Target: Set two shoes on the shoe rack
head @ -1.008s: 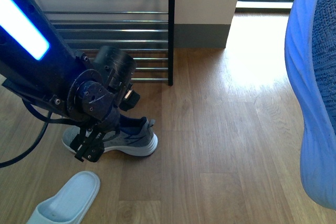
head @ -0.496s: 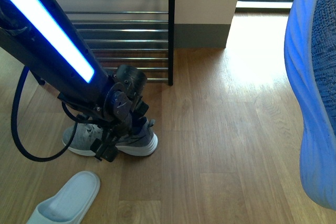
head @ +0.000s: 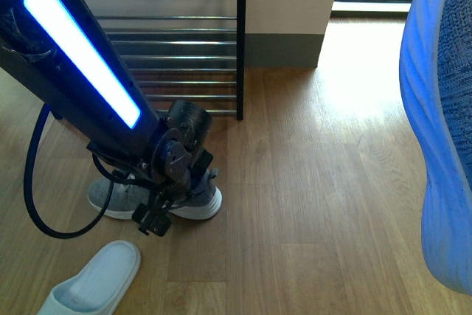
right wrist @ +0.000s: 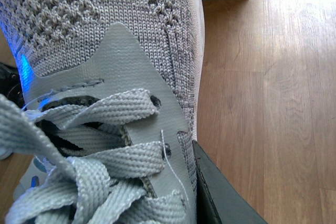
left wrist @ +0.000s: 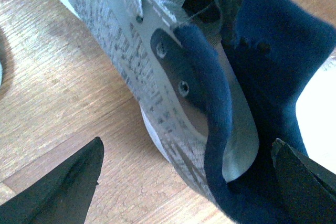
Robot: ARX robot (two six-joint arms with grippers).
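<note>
The grey sneaker lay on the wooden surface just before the rack; if pinched only by its soft navy collar, it might sag and slip out on the lift. The left jaws stood wide open astride that collar, gripping nothing, while the right jaws held the other sneaker aloft.

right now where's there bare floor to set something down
The widest bare patch is the wood floor right of the grey sneaker, bordered by the shoe rack post and the baseboard behind. It is crowded at lower left, where the left end effector straddles the sneaker and a pale blue slide lies.
</note>
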